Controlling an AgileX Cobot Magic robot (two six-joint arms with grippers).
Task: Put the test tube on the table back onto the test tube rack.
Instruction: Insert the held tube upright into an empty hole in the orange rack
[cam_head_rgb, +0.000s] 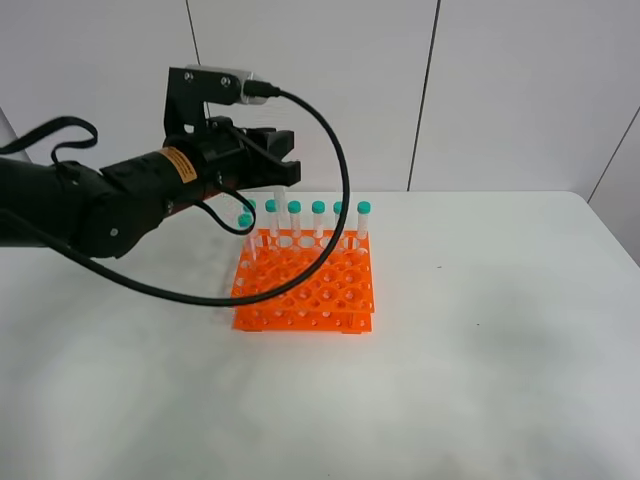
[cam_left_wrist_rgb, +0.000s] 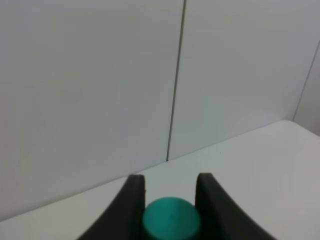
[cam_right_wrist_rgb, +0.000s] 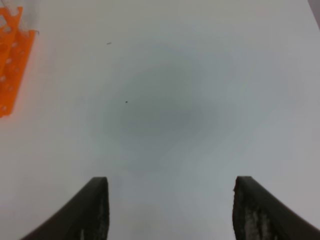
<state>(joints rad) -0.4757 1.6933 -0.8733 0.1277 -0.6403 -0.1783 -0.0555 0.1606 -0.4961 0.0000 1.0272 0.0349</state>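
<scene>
Held the test tube in the left hand, a little up and left of centre in the high view, jaws clenched on its teal cap. Hung upright there, off the tabletop, just above the far row of the test tube rack near the middle of the frame. Could not tell whether the tip had entered a hole, being lost among the other tubes standing with teal caps along that far row. Showed, in the left wrist view, the cap low in the frame between two dark fingers. Found the right hand released, jaws wide apart over bare tabletop, with one orange corner of the rack at the upper left of its wrist view.
</scene>
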